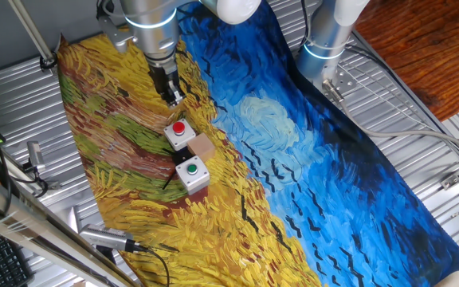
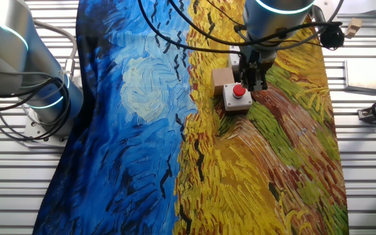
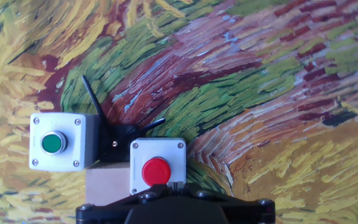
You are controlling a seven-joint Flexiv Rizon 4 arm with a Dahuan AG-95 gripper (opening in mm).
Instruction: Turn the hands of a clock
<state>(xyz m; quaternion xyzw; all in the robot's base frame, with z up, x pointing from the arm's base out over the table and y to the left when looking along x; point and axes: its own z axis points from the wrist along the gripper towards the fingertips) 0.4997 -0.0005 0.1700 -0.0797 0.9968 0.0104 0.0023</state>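
The gripper [image 1: 173, 98], closed and empty, hangs just above the red button box [image 1: 180, 132]; black clock hands [image 3: 114, 124] lie beyond, toward the green button box [image 1: 192, 174].

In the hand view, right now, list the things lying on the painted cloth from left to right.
Green button box → black clock hands → red button box. The brown block beneath overlaps them, so it is left out.
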